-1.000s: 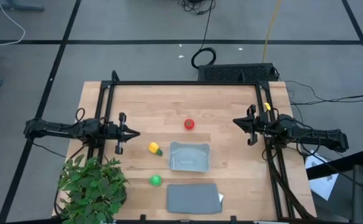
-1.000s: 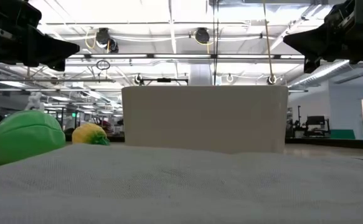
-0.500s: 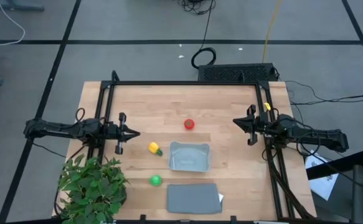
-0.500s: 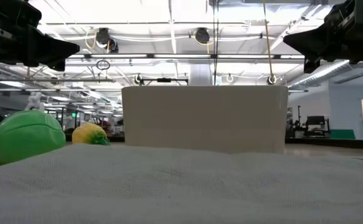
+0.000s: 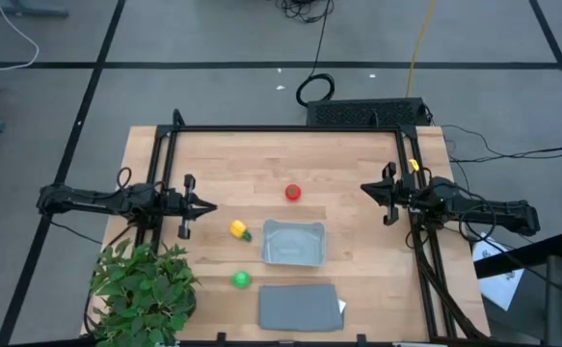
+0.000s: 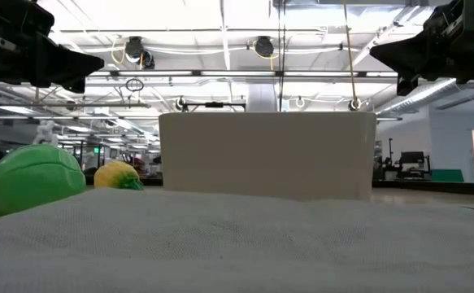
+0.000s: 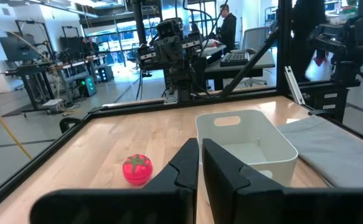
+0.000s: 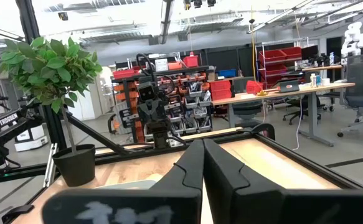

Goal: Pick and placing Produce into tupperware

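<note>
The round red piece (image 5: 292, 193) (image 7: 137, 169) rests on the wood beyond the tupperware's far edge. Left of the tupperware lies the yellow piece with a green tip (image 5: 239, 230) (image 6: 117, 175). The round green piece (image 5: 241, 280) (image 6: 30, 179) sits nearer the table's near edge. The tupperware (image 5: 293, 242) (image 7: 246, 143) stands in the middle of the table with nothing in it. My left gripper (image 5: 211, 205) (image 7: 200, 163) hovers shut above the table's left side. My right gripper (image 5: 364, 188) (image 8: 202, 163) hovers shut above the right side. Neither touches anything.
A flat darker grey slab (image 5: 300, 306) lies by the near edge, in front of the tupperware. A leafy green plant (image 5: 144, 292) stands at the near left corner. A black frame (image 5: 290, 129) runs around the table's far and side edges. People stand in the room behind.
</note>
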